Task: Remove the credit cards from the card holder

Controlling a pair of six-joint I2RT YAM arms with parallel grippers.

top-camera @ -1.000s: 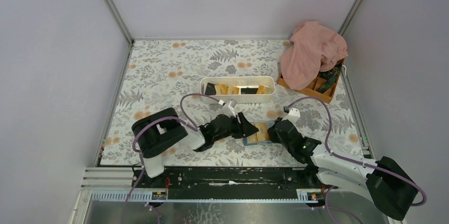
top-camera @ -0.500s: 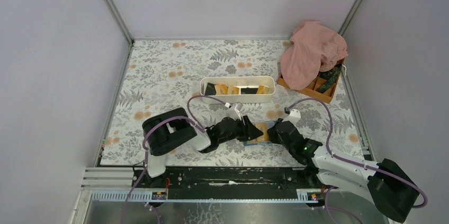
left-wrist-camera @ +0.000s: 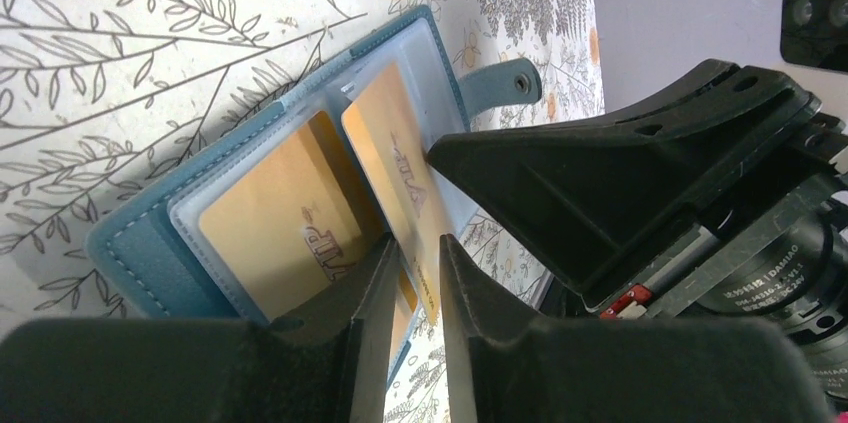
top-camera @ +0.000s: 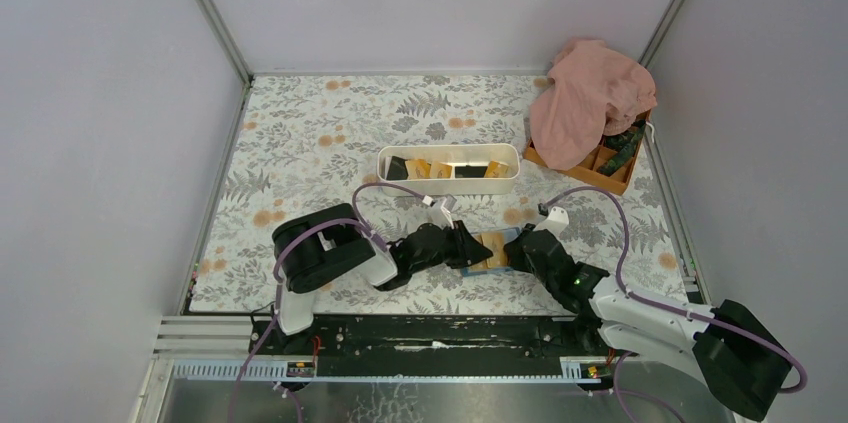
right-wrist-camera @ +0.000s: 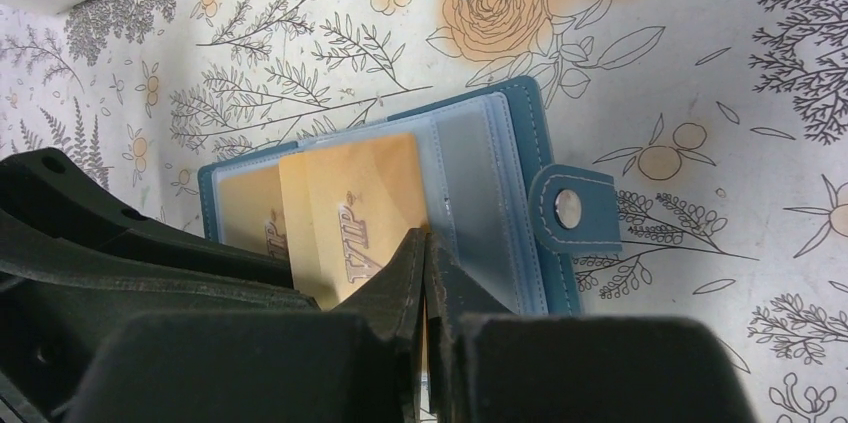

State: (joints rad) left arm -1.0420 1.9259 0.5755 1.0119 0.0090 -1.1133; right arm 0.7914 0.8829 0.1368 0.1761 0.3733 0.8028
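Note:
The blue card holder [top-camera: 492, 251] lies open on the floral mat between my two grippers. In the left wrist view the card holder [left-wrist-camera: 140, 233] shows an orange-yellow card [left-wrist-camera: 270, 223] flat in a clear pocket. A second orange-yellow card [left-wrist-camera: 395, 158] is tilted up beside it. My left gripper [left-wrist-camera: 420, 243] is narrowly open, with that raised card's edge in the gap. My right gripper [right-wrist-camera: 428, 238] is shut at the edge of the holder's clear pocket leaf [right-wrist-camera: 470, 173], next to the card [right-wrist-camera: 350, 193]. In the top view the left gripper [top-camera: 476, 246] and the right gripper [top-camera: 514, 247] nearly meet.
A long white tray [top-camera: 450, 184] with several orange and black cards stands behind the holder. A pink cloth [top-camera: 590, 98] drapes over an orange compartment box [top-camera: 612, 175] at the back right. Grey walls enclose the mat.
My left arm has moved right, bringing its gripper up to the card holder. The right gripper has stayed at the holder.

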